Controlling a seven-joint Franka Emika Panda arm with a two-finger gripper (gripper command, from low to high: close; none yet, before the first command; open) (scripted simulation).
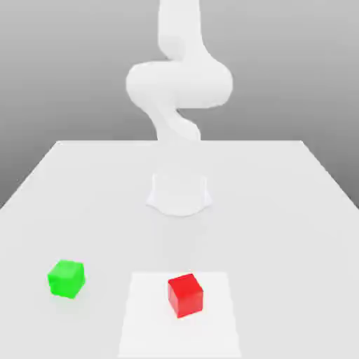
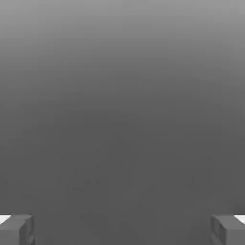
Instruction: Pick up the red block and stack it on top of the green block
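Note:
The red block [image 1: 186,294] is a small bright cube resting on a paler square patch [image 1: 210,329] near the table's front edge. The green block [image 1: 66,278], a cube of about the same size, sits on the table toward the exterior view's left of the red one, well apart from it. In the hand view my gripper [image 2: 122,229] is open: its two grey fingertips [image 2: 16,229] stand far apart with nothing between them, facing a plain grey background. Neither block is near the fingers.
The white table [image 1: 280,210] stretches wide around both blocks. My arm's round base [image 1: 179,193] stands at the table's middle, behind the blocks, and the white arm [image 1: 179,84] rises and bends above it.

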